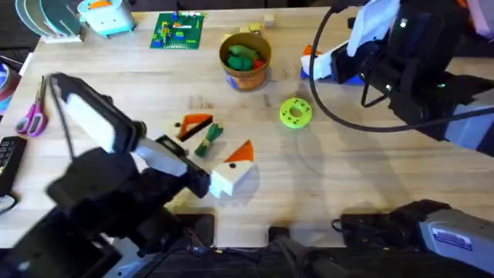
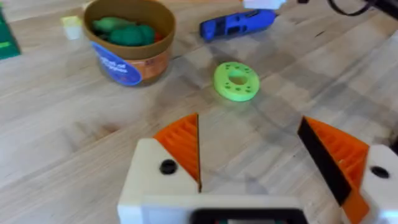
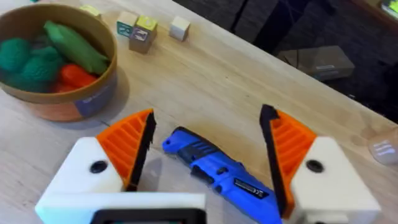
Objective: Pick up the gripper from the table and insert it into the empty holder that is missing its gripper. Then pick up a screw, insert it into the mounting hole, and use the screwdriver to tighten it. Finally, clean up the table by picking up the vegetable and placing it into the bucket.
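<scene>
My left gripper [image 2: 250,122] [image 1: 235,160] stands open low over bare table, with nothing between its fingers. One of its blocks is the cream holder [image 2: 146,182], and the orange ribbed gripper [image 2: 183,144] sits on it, with a dark round spot on the block's face. The dark green vegetable [image 1: 208,141] lies on the table just beyond that arm's tip. My right gripper [image 3: 208,113] [image 1: 328,63] is open and straddles the blue screwdriver [image 3: 217,171] [image 2: 236,25], which lies flat. The brown-orange bucket [image 1: 245,76] [image 3: 62,102] holds green and red toy foods.
A lime-green disc [image 1: 295,112] [image 2: 236,81] lies to the right of bucket and left gripper. An orange finger of the left gripper is beside the vegetable. Small wooden cubes [image 3: 143,31] sit behind the bucket. A green circuit board [image 1: 178,31] and pink scissors [image 1: 32,116] lie at the far left.
</scene>
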Robot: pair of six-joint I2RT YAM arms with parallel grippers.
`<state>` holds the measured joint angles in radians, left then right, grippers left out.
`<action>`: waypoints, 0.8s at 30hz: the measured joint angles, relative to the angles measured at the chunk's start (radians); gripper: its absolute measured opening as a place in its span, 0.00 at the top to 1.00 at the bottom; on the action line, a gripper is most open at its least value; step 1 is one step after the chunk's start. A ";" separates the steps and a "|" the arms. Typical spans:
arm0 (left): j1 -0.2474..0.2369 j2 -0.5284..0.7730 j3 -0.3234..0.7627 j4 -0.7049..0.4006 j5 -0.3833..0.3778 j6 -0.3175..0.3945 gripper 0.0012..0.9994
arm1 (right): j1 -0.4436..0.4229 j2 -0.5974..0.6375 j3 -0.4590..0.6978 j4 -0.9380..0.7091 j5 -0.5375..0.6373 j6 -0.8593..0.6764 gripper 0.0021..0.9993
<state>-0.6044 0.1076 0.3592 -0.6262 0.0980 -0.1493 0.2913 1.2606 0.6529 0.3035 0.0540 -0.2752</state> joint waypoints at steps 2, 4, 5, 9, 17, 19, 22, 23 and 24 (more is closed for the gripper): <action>0.000 0.081 0.103 -0.097 -0.056 0.000 0.01 | 0.000 0.000 0.000 0.000 -0.017 0.005 0.01; 0.000 0.168 0.178 -0.167 -0.098 0.000 0.01 | 0.000 0.000 0.000 0.000 -0.026 0.007 0.01; 0.000 0.219 0.212 -0.200 -0.118 0.000 0.01 | 0.000 0.000 0.000 0.000 -0.029 0.007 0.01; 0.000 0.436 0.292 -0.283 -0.184 0.001 0.01 | 0.000 0.000 0.000 0.000 -0.037 0.010 0.01; 0.000 0.778 0.304 -0.274 -0.241 0.001 0.01 | 0.000 0.000 0.000 0.000 -0.045 0.010 0.01; 0.001 0.823 0.304 -0.270 -0.257 -0.002 0.01 | 0.000 0.000 0.000 0.000 -0.045 0.010 0.01; 0.029 0.890 0.304 -0.231 -0.259 -0.029 0.01 | 0.000 0.000 0.000 -0.001 -0.045 0.010 0.01; 0.048 0.913 0.304 -0.216 -0.255 -0.037 0.01 | 0.000 0.000 0.000 -0.001 -0.045 0.010 0.01; 0.066 0.933 0.304 -0.206 -0.250 -0.044 0.01 | 0.000 0.000 0.000 -0.001 -0.045 0.010 0.01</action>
<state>-0.5384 1.0405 0.6628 -0.8323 -0.1524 -0.1928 0.2913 1.2606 0.6529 0.3027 0.0092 -0.2649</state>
